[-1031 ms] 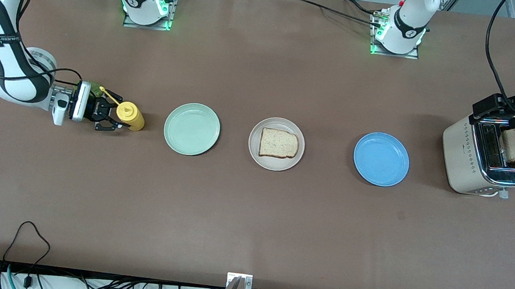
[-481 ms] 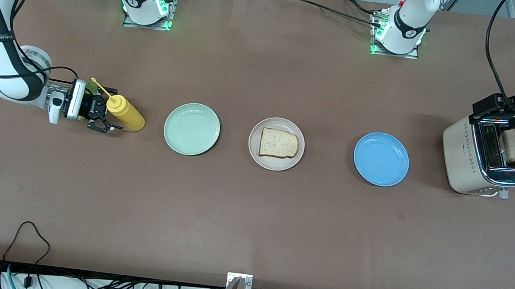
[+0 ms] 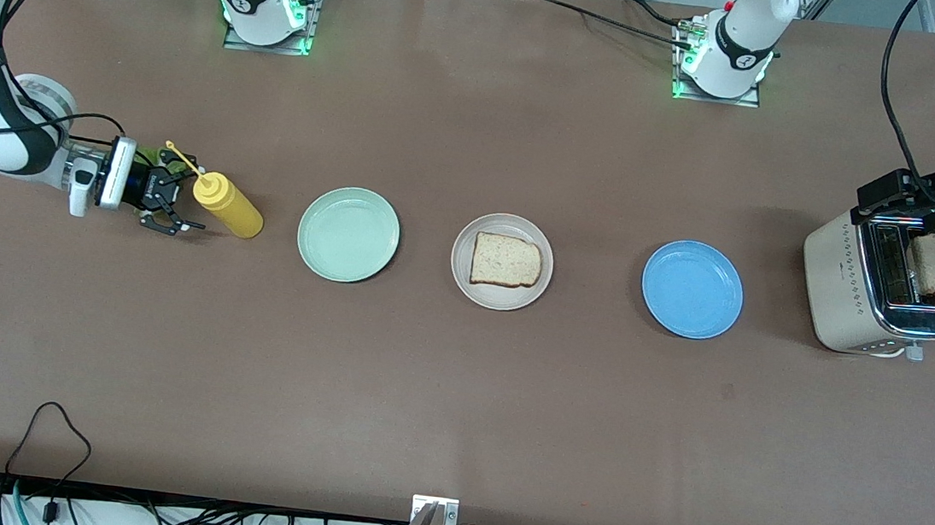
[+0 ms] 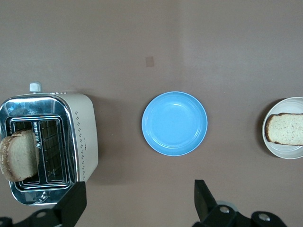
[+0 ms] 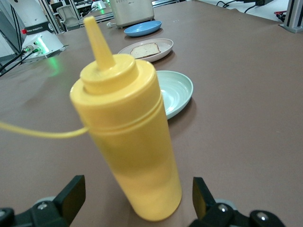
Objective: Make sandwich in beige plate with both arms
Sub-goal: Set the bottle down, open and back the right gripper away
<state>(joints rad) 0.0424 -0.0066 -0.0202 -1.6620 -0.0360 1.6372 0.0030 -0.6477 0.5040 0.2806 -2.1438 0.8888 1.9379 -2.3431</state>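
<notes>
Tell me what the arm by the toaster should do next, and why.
Probably lower the open left gripper onto the bread slice standing in the toaster and close. The beige plate holds only one slice. The right gripper is open beside the mustard bottle.

table (image 3: 454, 398) matte brown. bottle (image 3: 227, 203) yellow, yellow cap strap. plates in row mid-frame: mint green (image 3: 348, 234), glossy beige (image 3: 502, 261), blue (image 3: 692, 289). bread (image 3: 505, 260) on beige plate pale speckled crumb, brown crust. toaster (image 3: 881, 285) cream with dotted diamond pattern on side, chrome top; slice (image 3: 934, 263) in slot tan, brown crust. arms white with black bands; bases at frame top glow green.
</notes>
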